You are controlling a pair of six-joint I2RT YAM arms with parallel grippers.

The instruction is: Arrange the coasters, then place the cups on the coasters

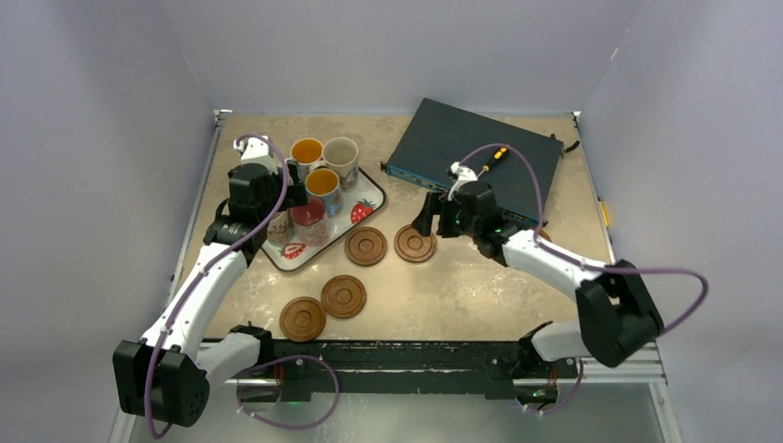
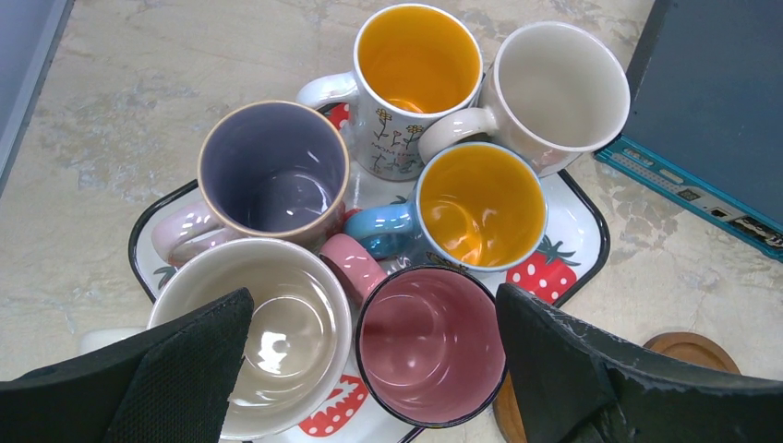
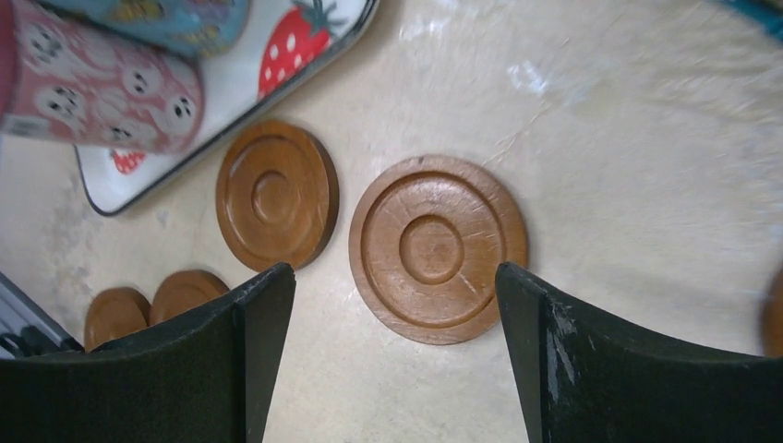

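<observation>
Several cups stand packed on the strawberry tray (image 2: 591, 221): a pink cup (image 2: 429, 341), a cream cup (image 2: 277, 323), a purple-lined cup (image 2: 272, 166), a blue cup (image 2: 480, 203), a floral cup (image 2: 415, 65) and a pale cup (image 2: 559, 83). My left gripper (image 2: 374, 305) hovers open above the pink and cream cups, holding nothing. Several coasters lie on the table: one coaster (image 1: 415, 244) beside another coaster (image 1: 367, 246), and two nearer ones (image 1: 343, 296). My right gripper (image 3: 392, 272) stands open just over a coaster (image 3: 434, 249), which lies flat and free.
A dark blue flat box (image 1: 475, 152) with a screwdriver (image 1: 494, 157) on it sits at the back right, close behind the right arm. The tray (image 1: 374, 198) fills the back left. A brown sliver, perhaps one more coaster (image 3: 774, 314), shows at the right wrist view's edge.
</observation>
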